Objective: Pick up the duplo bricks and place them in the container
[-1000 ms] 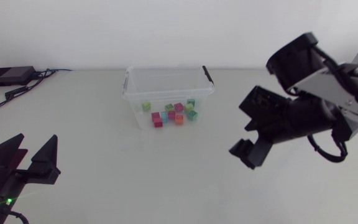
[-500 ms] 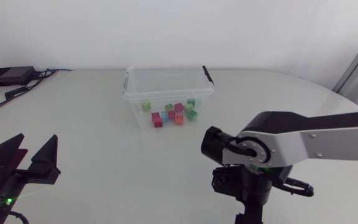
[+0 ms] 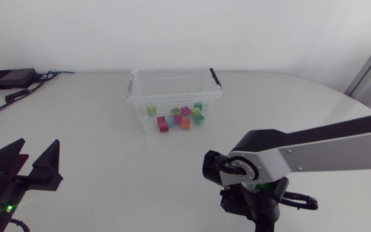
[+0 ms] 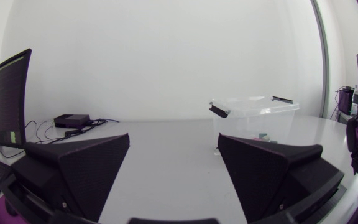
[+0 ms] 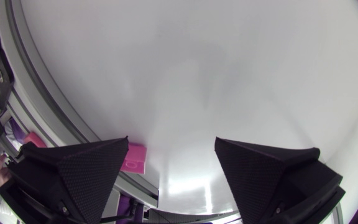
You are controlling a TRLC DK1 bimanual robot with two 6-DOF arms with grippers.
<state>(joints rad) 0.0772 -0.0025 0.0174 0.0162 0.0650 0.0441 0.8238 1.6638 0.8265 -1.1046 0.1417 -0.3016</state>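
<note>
clear thin-walled plastic container [image 4: 253, 115], boxy with rounded corners and black clip handles on its short ends, well ahead of the left claw [image 4: 173, 138], off toward its right finger; long axis roughly crosswise to that claw's pointing; small glossy studded bricks [image 3: 179, 117] jumbled inside, pink, green, orange, blue; left claw matte black, broad wedge fingers spread wide, clamped on nothing; right claw [image 5: 171, 142] aimed down at the smooth white table [image 5: 229, 74], fingers likewise apart, empty; squarish pink brick [image 5: 133, 158], one round stud showing, just beside one fingertip on the gap side, at the table's edge
</note>
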